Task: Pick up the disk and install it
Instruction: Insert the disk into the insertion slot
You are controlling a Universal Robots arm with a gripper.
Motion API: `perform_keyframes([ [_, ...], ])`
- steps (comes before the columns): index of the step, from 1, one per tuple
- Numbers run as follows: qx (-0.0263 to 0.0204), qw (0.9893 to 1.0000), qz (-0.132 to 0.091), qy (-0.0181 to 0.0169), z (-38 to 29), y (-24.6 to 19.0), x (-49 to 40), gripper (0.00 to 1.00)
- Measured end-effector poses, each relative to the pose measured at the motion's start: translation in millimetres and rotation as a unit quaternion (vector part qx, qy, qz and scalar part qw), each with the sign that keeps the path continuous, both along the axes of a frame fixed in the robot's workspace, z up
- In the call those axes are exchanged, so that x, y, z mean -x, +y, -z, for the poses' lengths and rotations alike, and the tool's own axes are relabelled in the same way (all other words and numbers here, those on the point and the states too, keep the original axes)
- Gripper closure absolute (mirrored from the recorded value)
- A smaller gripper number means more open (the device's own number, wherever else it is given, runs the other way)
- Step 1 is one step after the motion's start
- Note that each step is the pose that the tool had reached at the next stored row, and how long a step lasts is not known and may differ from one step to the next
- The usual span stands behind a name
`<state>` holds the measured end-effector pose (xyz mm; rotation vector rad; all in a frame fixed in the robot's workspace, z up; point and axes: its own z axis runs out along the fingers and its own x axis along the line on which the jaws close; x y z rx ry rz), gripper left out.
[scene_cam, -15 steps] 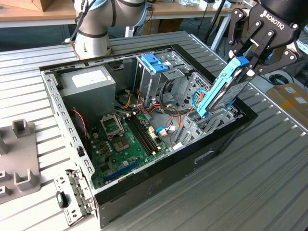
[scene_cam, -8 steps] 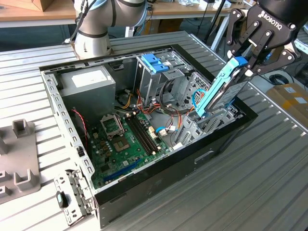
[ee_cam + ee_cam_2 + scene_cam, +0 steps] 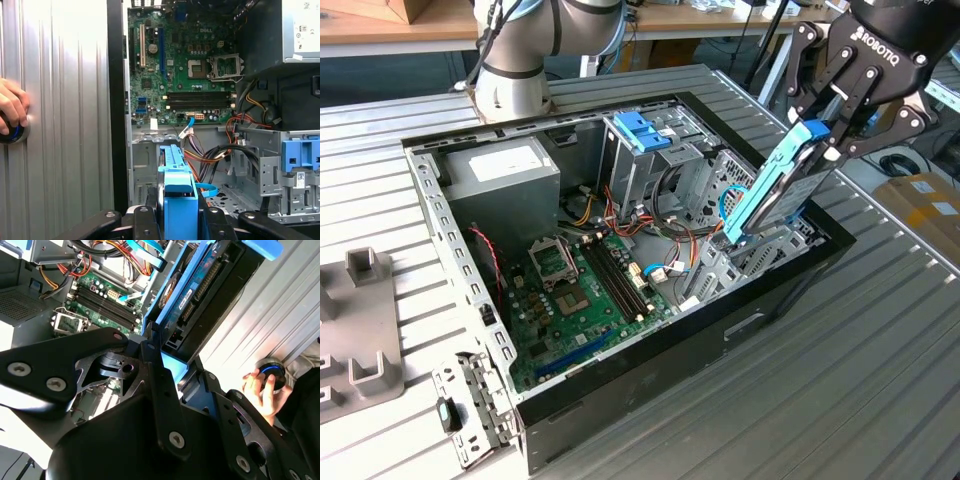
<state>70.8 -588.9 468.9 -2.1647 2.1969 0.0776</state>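
A flat rectangular hard drive of dark silver metal edged in a blue plastic frame, the disk [image 3: 775, 190], is being gripped at its upper end by the black, bolted metal gripper [image 3: 817, 128], whose fingers are being pressed closed on it from both sides. The disk is being held steeply tilted above the wall of the case on the exterior view's right. Its lower end is being dipped among the silver drive-bay metalwork there; whether it is seated cannot be told. In the second wrist view a blue circuit-board face and a connector edge are being shown on one side of it.

The disk is being judged stiff, dense for its size and intolerant of knocks. Its smooth metal is likely slippery and its board side and connector delicate, so purchase is being judged safest on the plastic frame and bare metal near one end.

Just beyond it, bundles of red, orange and yellow wires [image 3: 665, 240] are being draped over the green motherboard [image 3: 580, 290], which is studded with long black slots and a square silver socket. Farther in, a blue plastic latch on a perforated silver cage [image 3: 642, 130] and a plain grey metal box with a white label [image 3: 505, 170] are being housed against the back of the open black steel case [image 3: 650, 365]. All of this is being carried by the ribbed silver counter [image 3: 840, 400], where a round black-and-blue knob [image 3: 12, 134] is being covered by a person's hand [image 3: 10, 107].
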Motion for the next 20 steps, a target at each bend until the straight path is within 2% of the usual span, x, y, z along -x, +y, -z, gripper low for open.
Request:
perform_keyframes([
  [8, 0.0001, 1.0, 0.0, 0.0, 6.4, 1.8, 0.7, 0.63],
  [20, -0.0001, 1.0, 0.0, 0.0, 12.3, 6.6, 1.6, 0.63],
])
